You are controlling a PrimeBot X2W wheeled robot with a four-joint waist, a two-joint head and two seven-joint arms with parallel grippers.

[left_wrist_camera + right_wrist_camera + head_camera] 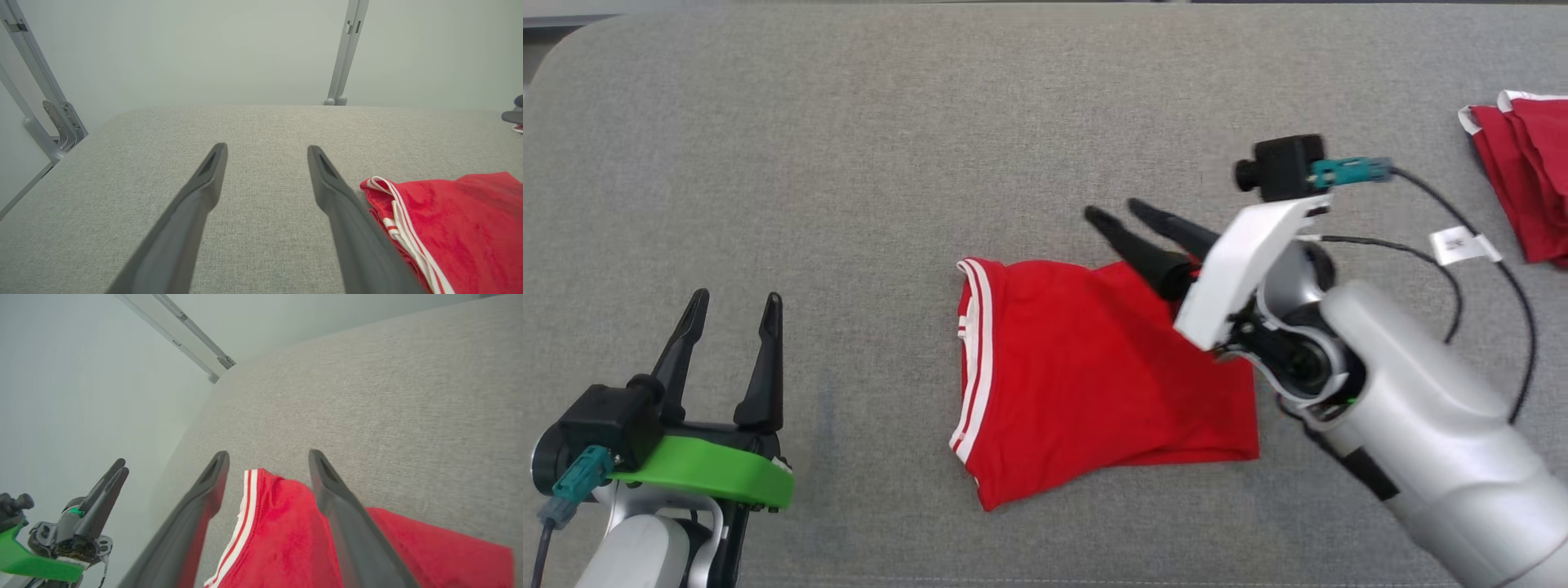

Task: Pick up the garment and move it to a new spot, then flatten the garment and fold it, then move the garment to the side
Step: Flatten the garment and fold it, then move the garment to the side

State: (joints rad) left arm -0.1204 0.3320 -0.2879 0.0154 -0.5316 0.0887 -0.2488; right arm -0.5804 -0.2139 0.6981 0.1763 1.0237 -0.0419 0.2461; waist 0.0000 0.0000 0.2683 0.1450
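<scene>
While the red garment [1078,367] lies folded at mid-worktop [849,163], the right end effector [1117,211] hangs over its far right corner, fingers spread, gripping nothing (cloth shows between them in the wrist view). Left end effector [735,298]: released, well apart to the garment's left.

Grey fabric-covered table [849,163], red cloth pile [1531,175] at its right edge, grey metal post [347,53] behind

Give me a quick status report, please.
Left pincer open. Right pincer open over red shorts, folded on grey surface. Another red garment far right, clear.
</scene>
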